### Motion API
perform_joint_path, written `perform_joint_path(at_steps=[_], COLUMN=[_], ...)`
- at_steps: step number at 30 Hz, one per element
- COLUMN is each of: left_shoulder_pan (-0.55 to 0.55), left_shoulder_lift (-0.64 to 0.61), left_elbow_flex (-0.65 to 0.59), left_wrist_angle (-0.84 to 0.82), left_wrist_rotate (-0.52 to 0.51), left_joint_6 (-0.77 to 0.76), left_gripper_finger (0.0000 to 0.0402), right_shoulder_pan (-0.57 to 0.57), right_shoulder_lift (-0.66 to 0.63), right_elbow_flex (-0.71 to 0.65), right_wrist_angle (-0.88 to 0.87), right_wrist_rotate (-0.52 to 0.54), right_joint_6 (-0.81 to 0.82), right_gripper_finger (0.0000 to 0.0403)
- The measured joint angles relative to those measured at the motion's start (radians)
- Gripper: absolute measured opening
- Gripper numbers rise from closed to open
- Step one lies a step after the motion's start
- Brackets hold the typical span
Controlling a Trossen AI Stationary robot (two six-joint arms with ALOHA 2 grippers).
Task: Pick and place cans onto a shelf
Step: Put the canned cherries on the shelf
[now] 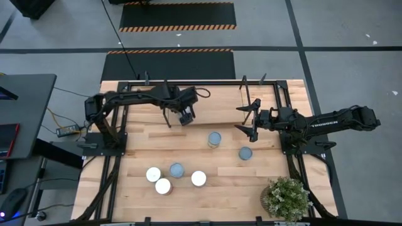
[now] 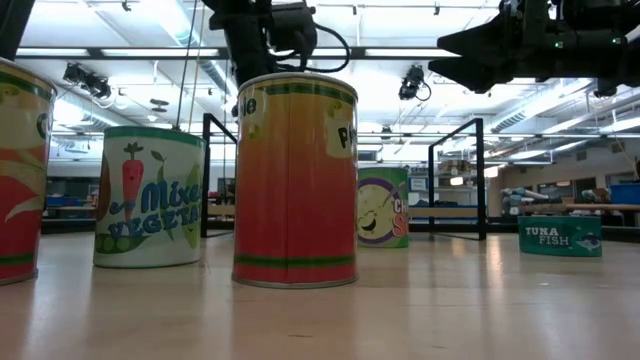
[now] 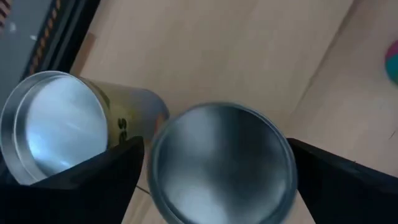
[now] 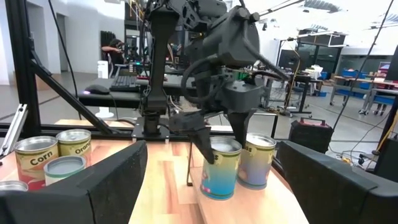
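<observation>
My left gripper [image 3: 217,180] is open over the far middle of the table [image 1: 188,116], slanting down. Its fingers stand on either side of a silver-topped can [image 3: 222,162] with a blue and yellow label [image 4: 220,169]. A second can [image 3: 56,124] stands right beside it. Both stand upright on their bases on light wood by the shelf [image 1: 213,100], whose black rod ends show in the low view [image 2: 456,180]. My right gripper [image 1: 246,120] hangs level at the right, open and with nothing between its fingers [image 4: 217,186]. Several more cans [image 1: 176,169] stand near the front. My left gripper comes at the can's top end [image 3: 186,124] from above, slanting down, one finger [image 4: 200,144] on each side of it. Whether the fingers touch the can's sides I cannot tell. The can stands upright on the wood.
Two cans [image 1: 215,139] [image 1: 245,152] stand mid-table between the arms. A potted plant [image 1: 286,198] sits at the near right corner. Black frame rods [image 1: 201,82] run along the far edge and down both sides. A flat tuna tin [image 2: 560,237] shows in the low view.
</observation>
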Motion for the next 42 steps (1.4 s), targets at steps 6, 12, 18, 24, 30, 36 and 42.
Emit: perform_joint_path(at_steps=[6, 12, 18, 24, 30, 36, 42], left_shoulder_pan=[-0.045, -0.088, -0.114, -0.13, -0.133, -0.134, -0.134], left_shoulder_lift=[0.0, -0.009, -0.009, 0.009, 0.029, 0.029, 0.029], left_elbow_flex=[0.0, 0.0, 0.0, 0.0, 0.0, 0.0, 0.0], left_wrist_angle=[-0.003, 0.023, 0.095, 0.144, 0.105, -0.006, -0.042], left_wrist_rotate=[-0.066, -0.162, -0.191, -0.269, -0.299, -0.348, -0.358], left_joint_6=[0.022, 0.087, 0.122, 0.126, 0.102, 0.047, 0.001], left_gripper_finger=[0.0389, 0.0389, 0.0389, 0.0389, 0.0389, 0.0389, 0.0389], right_shoulder_pan=[0.0, 0.0, 0.0, 0.001, 0.001, 0.001, 0.001], right_shoulder_lift=[0.0, 0.0, 0.0, 0.0, 0.0, 0.0, 0.0], right_elbow_flex=[0.0, 0.0, 0.0, 0.0, 0.0, 0.0, 0.001], right_wrist_angle=[0.0, 0.0, 0.001, 0.001, 0.002, 0.002, 0.002], right_wrist_rotate=[0.0, 0.0, 0.0, -0.024, -0.024, -0.024, -0.026], right_joint_6=[0.0, -0.001, 0.0, 0.011, 0.011, 0.004, 0.011], right_gripper_finger=[0.0372, 0.0372, 0.0372, 0.0372, 0.0372, 0.0372, 0.0372])
